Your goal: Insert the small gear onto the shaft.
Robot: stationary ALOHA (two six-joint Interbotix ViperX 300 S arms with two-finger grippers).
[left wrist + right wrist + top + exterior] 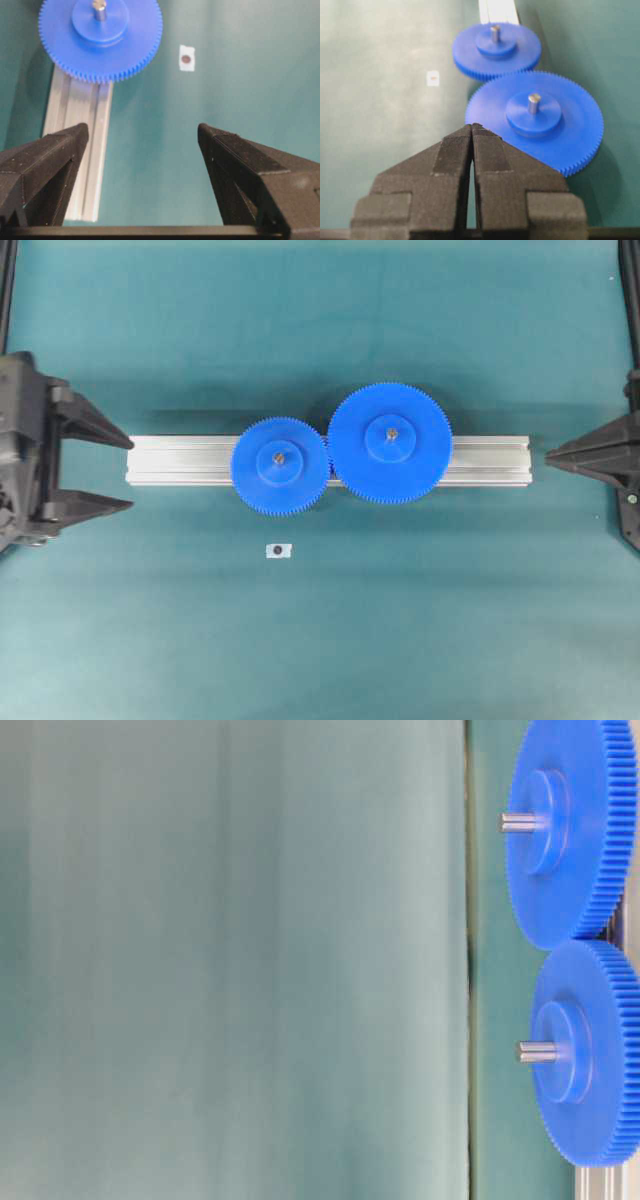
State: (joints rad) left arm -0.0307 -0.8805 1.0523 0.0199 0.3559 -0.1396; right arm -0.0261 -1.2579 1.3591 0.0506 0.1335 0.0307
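The small gear (280, 465) is a blue toothed disc sitting on the aluminium rail (180, 460), with the shaft (280, 456) poking up through its hub. Its teeth meet those of the larger blue gear (390, 443). The small gear also shows in the table-level view (590, 1050), the left wrist view (100, 40) and the right wrist view (496, 50). My left gripper (130, 474) is open and empty, left of the rail end (142, 129). My right gripper (550, 453) is shut and empty, right of the rail, its tips to the right of the larger gear (472, 125).
A small white tag with a dark dot (278, 551) lies on the green mat in front of the small gear. The larger gear's pin (534, 102) stands up from its hub. The rail runs left to right across the middle of the table.
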